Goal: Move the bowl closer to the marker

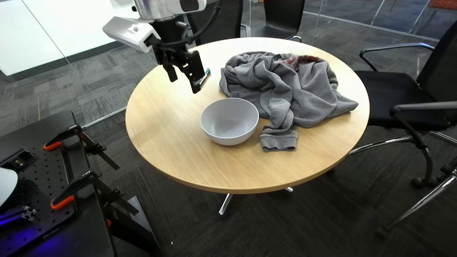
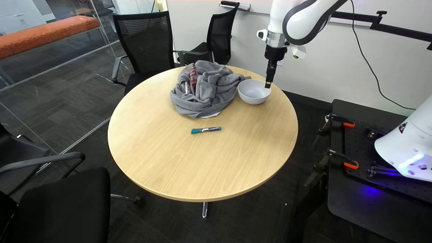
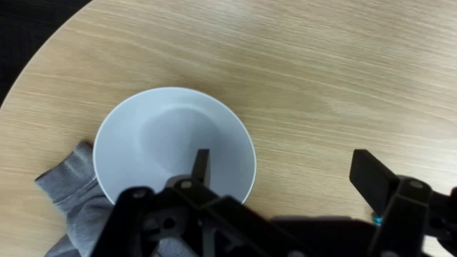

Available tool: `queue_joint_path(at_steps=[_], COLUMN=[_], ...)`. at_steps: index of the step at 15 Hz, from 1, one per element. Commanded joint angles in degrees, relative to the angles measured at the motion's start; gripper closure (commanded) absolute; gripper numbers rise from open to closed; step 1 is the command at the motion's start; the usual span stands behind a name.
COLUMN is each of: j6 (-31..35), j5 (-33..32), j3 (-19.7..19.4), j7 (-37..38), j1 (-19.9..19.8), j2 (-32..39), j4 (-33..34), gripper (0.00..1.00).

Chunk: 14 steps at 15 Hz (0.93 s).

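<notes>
The light grey bowl (image 1: 229,121) stands upright on the round wooden table; it also shows in an exterior view (image 2: 253,91) and in the wrist view (image 3: 167,132). The teal-and-black marker (image 2: 206,130) lies on the table, apart from the bowl. It is partly behind my gripper in an exterior view (image 1: 205,76), and only a teal bit (image 3: 377,218) shows in the wrist view. My gripper (image 1: 184,85) is open and empty above the table. In the wrist view (image 3: 280,153) one finger overlaps the bowl's inside and the other is over bare table beyond its rim.
A crumpled grey sweatshirt (image 1: 282,85) lies right beside the bowl; its sleeve cuff (image 3: 73,171) shows near the rim in the wrist view. The round table (image 2: 202,168) has black chairs (image 2: 145,47) around it. The robot's black stand (image 1: 43,200) with clamps is next to the table.
</notes>
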Motion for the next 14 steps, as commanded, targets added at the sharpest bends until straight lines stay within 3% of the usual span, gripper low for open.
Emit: queue_joint_path(at_steps=[1,8,14], j6=[-0.09,0.72,2.02], j5=[-0.51,2.46,-0.03], j3=[1.47,4.33,4.89], j7=[0.4,-2.68,-0.35], j1=[-1.48,-3.68,-4.63], j2=[-0.07,6.97,13.62], j4=[0.08,5.21,10.46], gripper=[0.0,0.0,0.0])
